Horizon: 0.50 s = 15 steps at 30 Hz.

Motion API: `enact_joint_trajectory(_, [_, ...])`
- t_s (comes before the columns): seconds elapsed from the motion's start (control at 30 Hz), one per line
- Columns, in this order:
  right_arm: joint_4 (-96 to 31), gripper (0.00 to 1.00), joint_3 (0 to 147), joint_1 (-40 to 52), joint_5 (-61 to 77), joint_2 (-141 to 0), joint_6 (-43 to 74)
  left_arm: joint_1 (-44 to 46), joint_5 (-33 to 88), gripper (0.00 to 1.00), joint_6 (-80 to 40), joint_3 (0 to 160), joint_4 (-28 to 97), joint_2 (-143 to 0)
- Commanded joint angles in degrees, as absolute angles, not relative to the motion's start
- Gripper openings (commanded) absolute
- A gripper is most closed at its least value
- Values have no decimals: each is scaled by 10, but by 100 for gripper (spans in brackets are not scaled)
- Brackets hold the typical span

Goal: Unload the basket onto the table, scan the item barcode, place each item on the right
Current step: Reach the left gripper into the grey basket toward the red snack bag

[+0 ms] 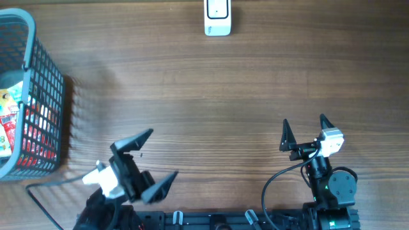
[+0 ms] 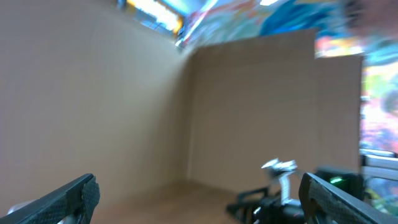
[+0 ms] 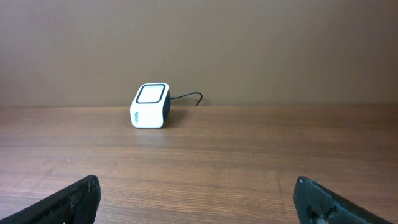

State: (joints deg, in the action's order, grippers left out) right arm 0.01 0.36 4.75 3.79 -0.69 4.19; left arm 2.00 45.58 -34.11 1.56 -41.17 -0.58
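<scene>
A white barcode scanner [image 1: 217,18] with a dark window stands at the table's far edge; the right wrist view shows this scanner [image 3: 150,106] far ahead, its cable trailing right. Packaged items [image 1: 14,124] in red and yellow wrappers lie in a blue-grey wire basket [image 1: 48,102] at the far left. My left gripper [image 1: 154,157] hovers open and empty near the front edge, turned toward the right. My right gripper [image 1: 305,126] is open and empty at the front right, pointing at the scanner. The blurred left wrist view shows the left gripper [image 2: 199,199] with its jaws wide apart and the right arm [image 2: 280,193] beyond.
Bare wooden tabletop [image 1: 211,96] spreads between the arms and the scanner. A black cable [image 1: 45,195] runs along the front left by the basket. Brown walls [image 2: 124,93] close the far side.
</scene>
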Motion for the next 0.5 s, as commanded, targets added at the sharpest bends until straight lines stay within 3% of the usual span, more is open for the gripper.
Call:
enact_joint_trajectory(0.0, [1,100,3,50,34,-6,34,21,468,100,-357,88,-370,-11])
enact_joint_trajectory(0.13, [1,100,3,50,34,-6,34,14,439,100,-196,287,-122,-89])
enact_joint_trajectory(0.23, [1,100,3,50,34,-6,34,-7,317,100,-110,519,174,-228])
enact_joint_trajectory(0.3, [1,100,3,50,34,-6,34,-15,308,100,-20,681,331,-341])
enact_joint_trajectory(0.4, [1,100,3,50,34,-6,34,-15,295,100,41,872,478,-466])
enact_joint_trajectory(0.47, [1,100,3,50,34,-6,34,-15,174,100,11,981,524,-534])
